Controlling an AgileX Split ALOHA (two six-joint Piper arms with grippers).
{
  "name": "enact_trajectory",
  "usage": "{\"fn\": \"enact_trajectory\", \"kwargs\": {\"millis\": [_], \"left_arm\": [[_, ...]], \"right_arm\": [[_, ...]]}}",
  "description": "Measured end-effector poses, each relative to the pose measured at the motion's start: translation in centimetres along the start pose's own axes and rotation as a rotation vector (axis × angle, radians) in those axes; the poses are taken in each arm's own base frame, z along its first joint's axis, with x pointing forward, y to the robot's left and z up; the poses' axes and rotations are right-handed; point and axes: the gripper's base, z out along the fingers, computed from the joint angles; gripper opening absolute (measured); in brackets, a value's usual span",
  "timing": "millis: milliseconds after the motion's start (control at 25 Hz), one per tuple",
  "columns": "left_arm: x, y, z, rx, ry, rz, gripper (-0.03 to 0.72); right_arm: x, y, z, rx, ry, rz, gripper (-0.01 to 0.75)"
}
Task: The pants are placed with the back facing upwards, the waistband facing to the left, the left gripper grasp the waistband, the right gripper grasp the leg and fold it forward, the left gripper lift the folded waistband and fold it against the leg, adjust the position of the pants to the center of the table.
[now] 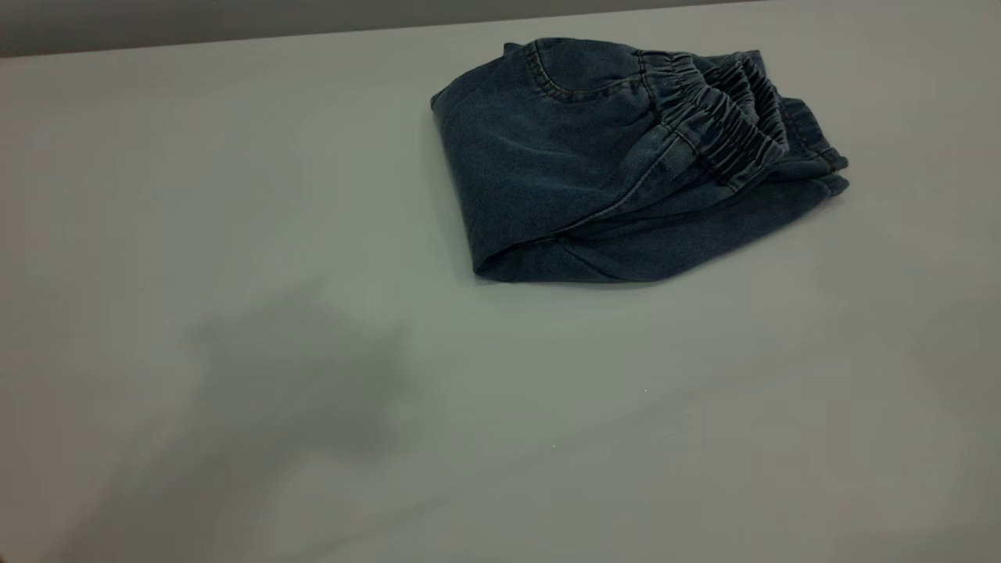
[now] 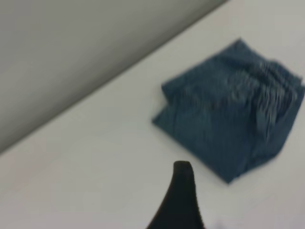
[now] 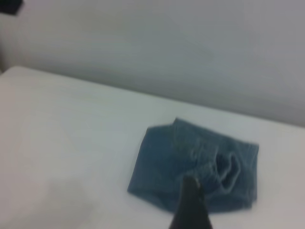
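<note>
Folded pants (image 1: 594, 172) on table (image 1: 235, 195) — waistband (image 1: 719, 117) uppermost

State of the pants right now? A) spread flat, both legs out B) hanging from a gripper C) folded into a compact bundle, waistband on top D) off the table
C: the pants lie as a folded bundle on the table, the ruched waistband on top toward the exterior view's right, and neither gripper touches them.
</note>
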Motion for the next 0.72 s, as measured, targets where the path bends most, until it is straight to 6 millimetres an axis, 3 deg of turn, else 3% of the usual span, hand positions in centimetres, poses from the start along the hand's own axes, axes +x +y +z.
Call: {"fn": "enact_trajectory", "kwargs": {"millis": [360,720], "left_arm": [[10.1,-0.3,-3.9,0.046,0.049,-0.048,0.59],[20.1,-0.6,-5.5,0.043,0.044,-0.047,0.59]], "right_arm": [[8.2,0.7,-0.3,0.031,0.021,-0.008,0.465],[14.4,-1.5,3.9,0.143,0.15,0.018,0.465]]}}
